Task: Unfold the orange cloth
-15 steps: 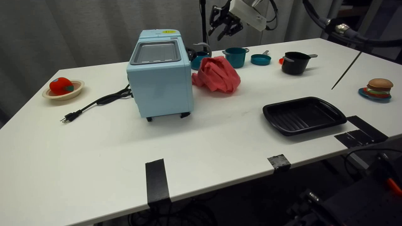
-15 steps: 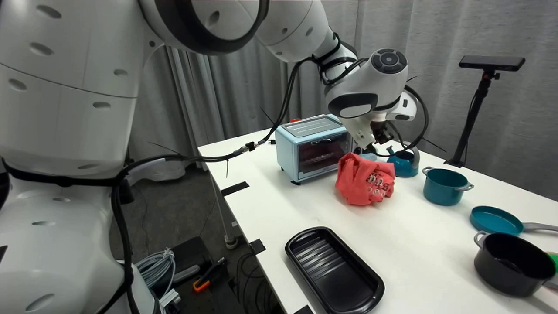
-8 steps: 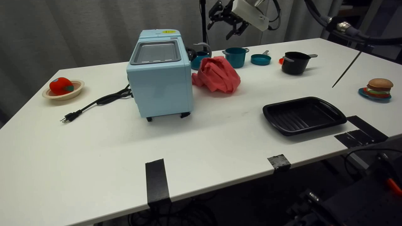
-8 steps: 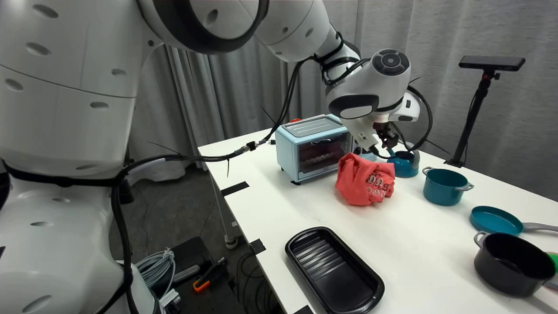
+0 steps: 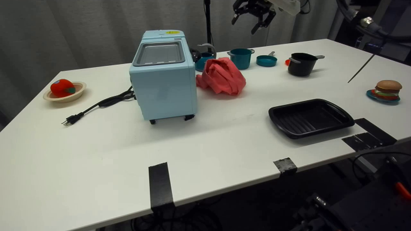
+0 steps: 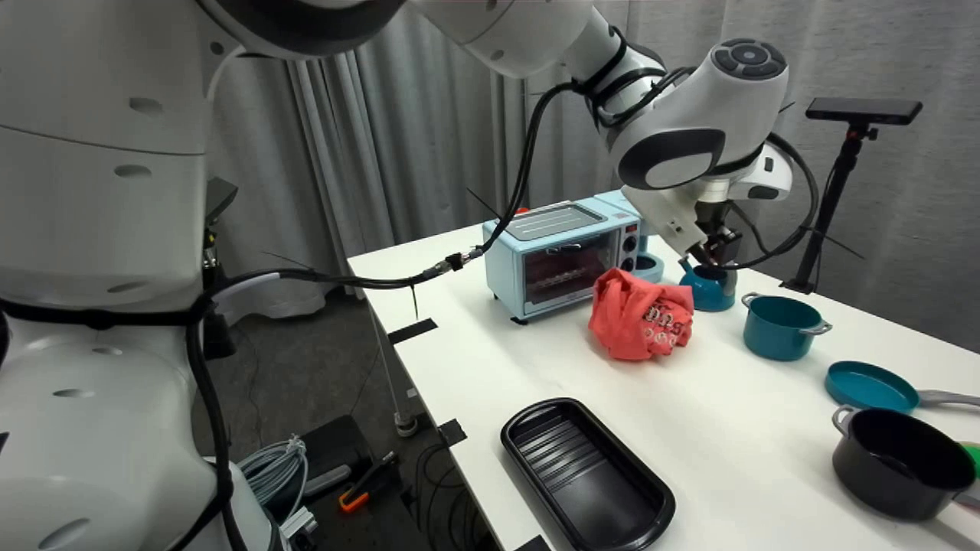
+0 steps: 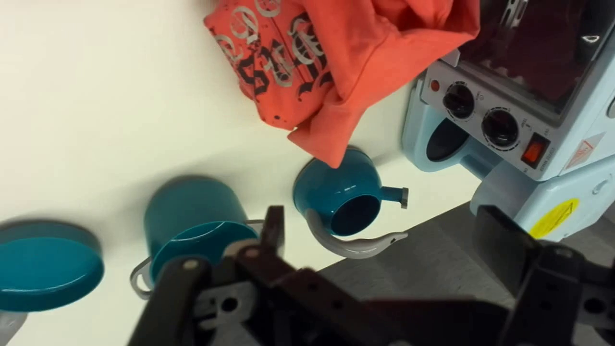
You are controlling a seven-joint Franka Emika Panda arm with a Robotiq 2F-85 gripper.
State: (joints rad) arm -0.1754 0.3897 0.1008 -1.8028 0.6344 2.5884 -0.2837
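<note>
The orange cloth (image 6: 635,317) lies bunched up on the white table, in front of the light-blue toaster oven. Black and silver lettering shows on one side of it, and in the wrist view a pointed corner of the cloth (image 7: 346,72) reaches toward the kettle. My gripper (image 5: 243,27) hangs in the air well above the table, up and to the right of the cloth in an exterior view. In the wrist view the fingers (image 7: 499,240) stand wide apart with nothing between them, and the cloth lies beyond the fingertips, touching neither.
Close by the cloth are the toaster oven (image 5: 163,86), a teal kettle (image 6: 708,289) and a teal pot (image 6: 781,329). A teal pan (image 6: 869,386) and a black pot (image 6: 899,463) stand farther along. A black tray (image 6: 586,474) lies near the table edge.
The fingers have spread wider apart. Then the gripper has risen and moved away from the cloth, rightward in both exterior views. The cloth lies as it did.
</note>
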